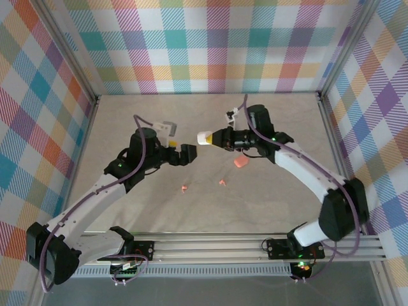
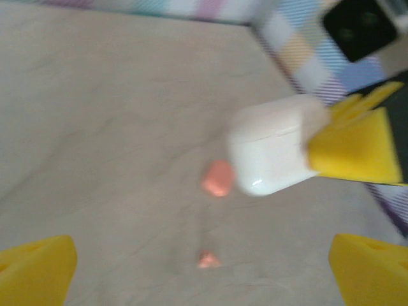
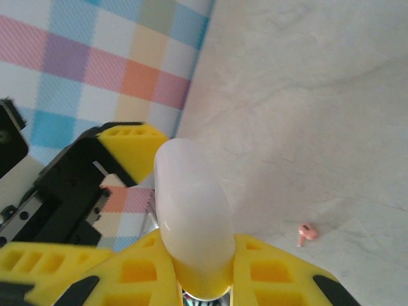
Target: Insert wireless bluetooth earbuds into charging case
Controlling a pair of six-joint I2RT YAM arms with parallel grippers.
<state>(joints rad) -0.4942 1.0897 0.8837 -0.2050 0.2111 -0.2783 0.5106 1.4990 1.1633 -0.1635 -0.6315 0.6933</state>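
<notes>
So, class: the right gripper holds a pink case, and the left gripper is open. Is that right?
Not quite. The case held in the right gripper is white, not pink, as the top external view shows. The rest stands: the left gripper is open.

- only a narrow gap, i see, between the spread left gripper (image 1: 182, 153) and the glossy white pebble-shaped case (image 1: 205, 137) pinched in the right gripper (image 1: 215, 137).
- two tiny salmon-pink stemmed earbuds (image 1: 184, 188) litter the beige tabletop (image 1: 127, 115) nearer the arm bases; its far half lies open.
</notes>
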